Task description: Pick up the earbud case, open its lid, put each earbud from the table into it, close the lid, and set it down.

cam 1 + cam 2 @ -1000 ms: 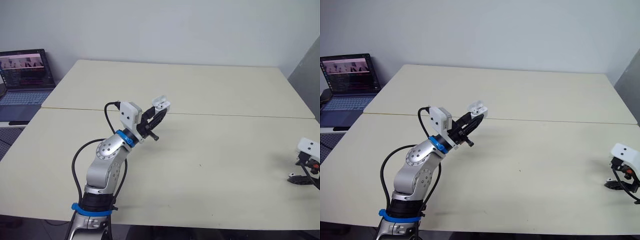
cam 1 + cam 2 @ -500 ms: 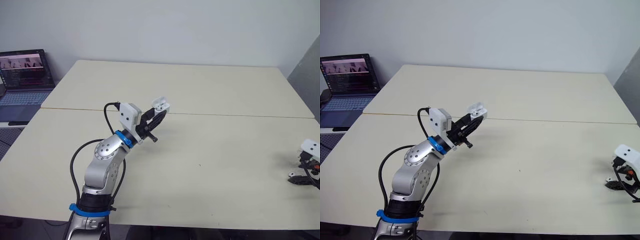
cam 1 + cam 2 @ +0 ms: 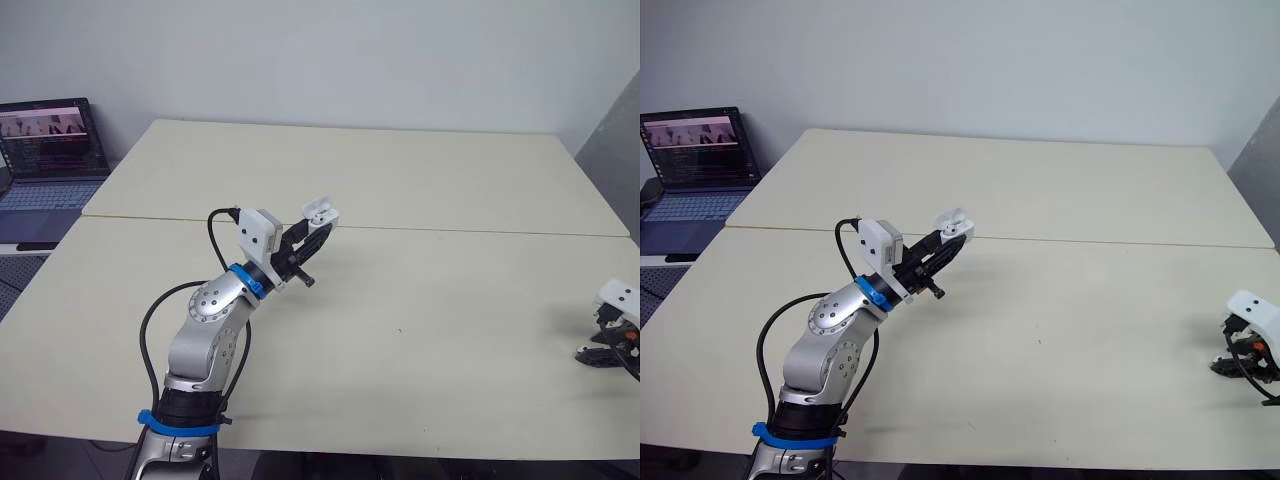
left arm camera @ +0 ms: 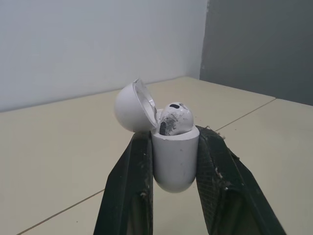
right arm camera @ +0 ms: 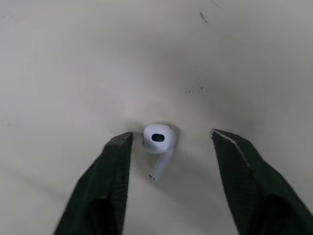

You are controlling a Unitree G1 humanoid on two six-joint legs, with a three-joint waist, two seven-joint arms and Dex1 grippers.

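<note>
Over the table, left gripper holds the open earbud case, one earbud inside; right gripper sits wide around another earbud.

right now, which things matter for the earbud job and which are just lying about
For the job: earbud case, lid open, in the left gripper; seated earbud inside it; loose earbud on the table, flanked by the open right gripper.
Lying about: laptop, far left.

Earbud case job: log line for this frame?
left tool: shut on earbud case, lid open, one earbud seated | right tool: open, straddling loose earbud on table
</note>
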